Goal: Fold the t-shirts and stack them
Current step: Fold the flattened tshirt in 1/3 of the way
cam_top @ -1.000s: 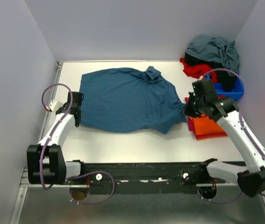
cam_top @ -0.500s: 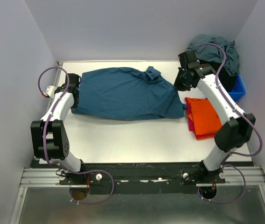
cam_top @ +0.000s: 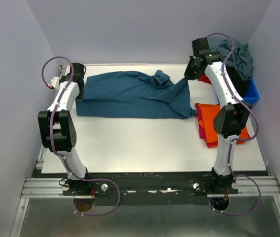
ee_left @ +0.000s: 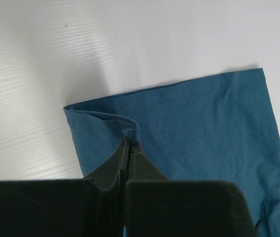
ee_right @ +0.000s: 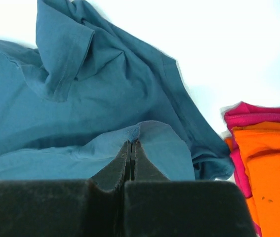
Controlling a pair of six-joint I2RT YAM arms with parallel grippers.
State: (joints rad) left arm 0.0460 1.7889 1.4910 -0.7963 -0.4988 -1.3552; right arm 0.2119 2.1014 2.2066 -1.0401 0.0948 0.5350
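Observation:
A dark teal-blue t-shirt (cam_top: 130,96) lies across the back of the white table, its near half folded back over the far half. My left gripper (cam_top: 77,84) is shut on the shirt's left edge (ee_left: 130,131). My right gripper (cam_top: 189,75) is shut on the shirt's right edge (ee_right: 136,132) and holds it above the table. A folded orange shirt (cam_top: 218,122) lies on a folded pink one (cam_top: 201,131) at the right; both show in the right wrist view (ee_right: 273,158).
A heap of grey-blue (cam_top: 236,54), red (cam_top: 206,79) and black shirts sits at the back right over a small blue bin (cam_top: 248,95). White walls close in the back and both sides. Bare table (cam_top: 140,143) lies in front of the shirt.
Both grippers have carried the shirt's near edge away from me to the back of the table, folding the shirt in half. Both arms are stretched far out.

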